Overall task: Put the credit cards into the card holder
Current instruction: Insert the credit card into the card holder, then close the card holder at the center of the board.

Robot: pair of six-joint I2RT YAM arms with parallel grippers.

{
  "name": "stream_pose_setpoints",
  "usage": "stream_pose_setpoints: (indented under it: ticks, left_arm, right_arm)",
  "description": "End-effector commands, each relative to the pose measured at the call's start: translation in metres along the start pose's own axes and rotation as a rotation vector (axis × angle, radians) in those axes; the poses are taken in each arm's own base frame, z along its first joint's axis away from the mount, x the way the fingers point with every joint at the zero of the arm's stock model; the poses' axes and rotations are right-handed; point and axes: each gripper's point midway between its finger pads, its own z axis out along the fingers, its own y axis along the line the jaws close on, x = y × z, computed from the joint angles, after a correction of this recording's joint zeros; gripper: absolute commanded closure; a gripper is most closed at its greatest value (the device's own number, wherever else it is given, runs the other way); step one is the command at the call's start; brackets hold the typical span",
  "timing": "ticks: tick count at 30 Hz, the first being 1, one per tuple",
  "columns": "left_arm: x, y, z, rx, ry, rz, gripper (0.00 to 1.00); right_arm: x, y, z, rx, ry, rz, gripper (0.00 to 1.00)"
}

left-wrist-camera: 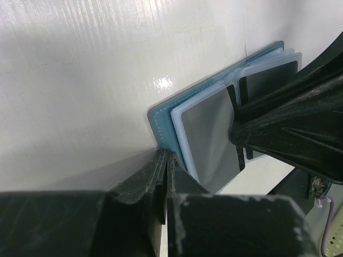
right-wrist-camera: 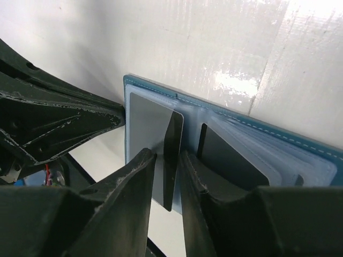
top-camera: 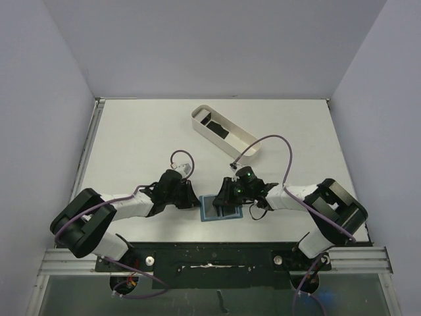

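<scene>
Left arm and right arm: white links, black joints, looping purple cables; 2 black end effector fingers each.

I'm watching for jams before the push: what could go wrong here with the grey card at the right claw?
1. The right claw is partly open around the black stripe at the edge of a grey card that already lies in the card holder. It might skid across the card instead of pushing it in.
2. The left claw seems to pinch the holder only at one edge, so a push could slide or twist it.
</scene>
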Motion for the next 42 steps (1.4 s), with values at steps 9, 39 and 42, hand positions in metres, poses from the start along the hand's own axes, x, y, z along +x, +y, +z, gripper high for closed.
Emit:
stream_pose_setpoints:
  ticks: [9, 39, 42]
  left_arm:
    - [0.001, -0.001, -0.012, -0.015, -0.01, 0.003, 0.92]
    - [-0.004, -0.049, 0.009, 0.29, -0.046, -0.196, 0.61]
    - [-0.011, -0.061, 0.003, 0.336, -0.063, -0.198, 0.62]
  right_arm:
    - [-0.03, 0.006, -0.038, 0.146, -0.101, -0.105, 0.57]
    - [-0.021, -0.054, -0.056, 0.294, -0.156, -0.075, 0.43]
    - [-0.017, -0.053, -0.054, 0.274, -0.154, -0.063, 0.45]
